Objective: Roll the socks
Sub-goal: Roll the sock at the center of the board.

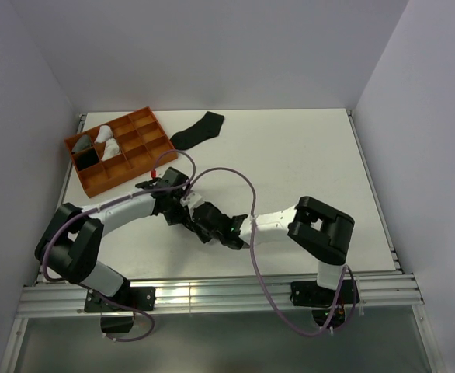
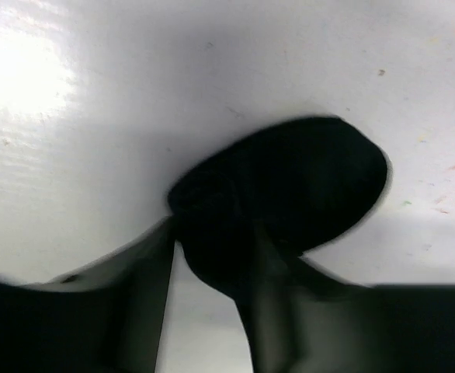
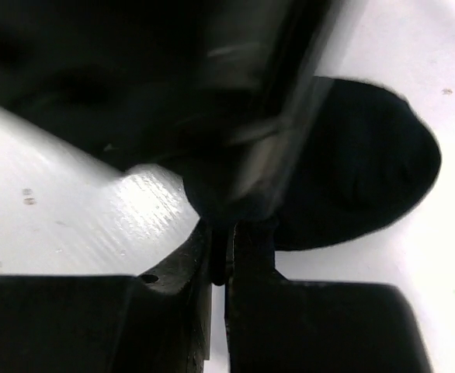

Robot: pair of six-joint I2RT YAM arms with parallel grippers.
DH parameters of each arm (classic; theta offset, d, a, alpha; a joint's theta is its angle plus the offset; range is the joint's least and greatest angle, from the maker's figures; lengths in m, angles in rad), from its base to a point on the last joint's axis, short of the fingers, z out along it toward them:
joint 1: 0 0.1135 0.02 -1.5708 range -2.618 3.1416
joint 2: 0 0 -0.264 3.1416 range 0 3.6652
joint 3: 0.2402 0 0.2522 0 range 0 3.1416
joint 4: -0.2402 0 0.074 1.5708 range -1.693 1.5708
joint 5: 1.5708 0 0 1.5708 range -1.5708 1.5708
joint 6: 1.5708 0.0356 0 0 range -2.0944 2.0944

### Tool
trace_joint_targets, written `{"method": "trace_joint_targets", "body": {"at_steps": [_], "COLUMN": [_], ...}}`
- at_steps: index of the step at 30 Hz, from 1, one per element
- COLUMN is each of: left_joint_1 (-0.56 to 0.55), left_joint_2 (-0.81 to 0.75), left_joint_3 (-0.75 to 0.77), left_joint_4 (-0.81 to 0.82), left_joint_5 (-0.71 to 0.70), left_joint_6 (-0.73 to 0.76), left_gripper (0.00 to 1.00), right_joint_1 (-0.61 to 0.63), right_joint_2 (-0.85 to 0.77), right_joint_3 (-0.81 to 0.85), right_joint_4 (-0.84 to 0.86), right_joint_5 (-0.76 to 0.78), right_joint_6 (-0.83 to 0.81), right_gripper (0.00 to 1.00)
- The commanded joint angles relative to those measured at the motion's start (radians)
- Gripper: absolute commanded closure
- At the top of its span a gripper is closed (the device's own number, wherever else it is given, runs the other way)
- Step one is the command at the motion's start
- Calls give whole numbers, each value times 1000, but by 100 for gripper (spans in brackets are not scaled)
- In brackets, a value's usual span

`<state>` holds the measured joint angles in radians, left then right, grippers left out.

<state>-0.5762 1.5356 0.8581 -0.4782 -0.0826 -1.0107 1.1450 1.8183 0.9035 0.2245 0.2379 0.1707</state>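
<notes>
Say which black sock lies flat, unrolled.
The flat sock on the table right of the orange tray; the bunched sock is a rounded lump.

Tray: orange plastic rectangular tray, split by thin walls into a grid of small compartments, lying skewed on the desk.
Desk: white flat-topped desk, beneath the tray and spreading to the right of it and nearer than it.
Walls: pale lilac-white walls, one just left of the tray, one behind it, one well apart on the right.
Rail: silver slotted metal rail, well apart from the tray, along the desk's near edge.
</notes>
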Motion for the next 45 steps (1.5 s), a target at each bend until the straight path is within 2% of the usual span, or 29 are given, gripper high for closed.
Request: {"method": "trace_joint_targets", "body": {"at_steps": [1, 3, 4, 5, 8, 12, 19, 27, 39, 45], "left_joint_1": [2, 15, 21, 24, 29, 41, 44, 44, 44, 44], "left_joint_2": [-83, -115, -147, -163, -216, -300, -474, -601, -517, -390], "left_joint_3": [-24, -39, -54, -60, -96, -154, -338, -502, -533, -496], "left_joint_4": [42, 61, 67, 70, 81, 93, 136, 257, 325, 337], "left_joint_5": [50, 44, 35, 29, 1, -29, -48, -32, -42, -16], "left_joint_6": [-25, -46, -55, -63, -106, -170, -264, -319, -332, -289], "left_gripper": [46, 38, 30, 28, 23, 23, 27, 31, 40, 59], "right_joint_1": [-71, -125, -142, -162, -215, -251, -300, -330, -330, -335], "right_joint_2": [-14, -24, -22, -13, 6, 76, 174, 208, 242, 223], "right_joint_3": [-23, -28, -28, -9, 14, 86, 147, 225, 258, 224], "right_joint_4": [-36, -39, -42, -56, -97, -163, -191, -284, -315, -269], "right_joint_5": [-269, -357, -441, -484, -608, -753, -942, -983, -993, -988], "right_joint_6": [84, 102, 119, 124, 148, 184, 274, 317, 351, 401], "right_gripper": [100, 100, 100, 100, 100, 100, 100, 100, 100, 100]}}
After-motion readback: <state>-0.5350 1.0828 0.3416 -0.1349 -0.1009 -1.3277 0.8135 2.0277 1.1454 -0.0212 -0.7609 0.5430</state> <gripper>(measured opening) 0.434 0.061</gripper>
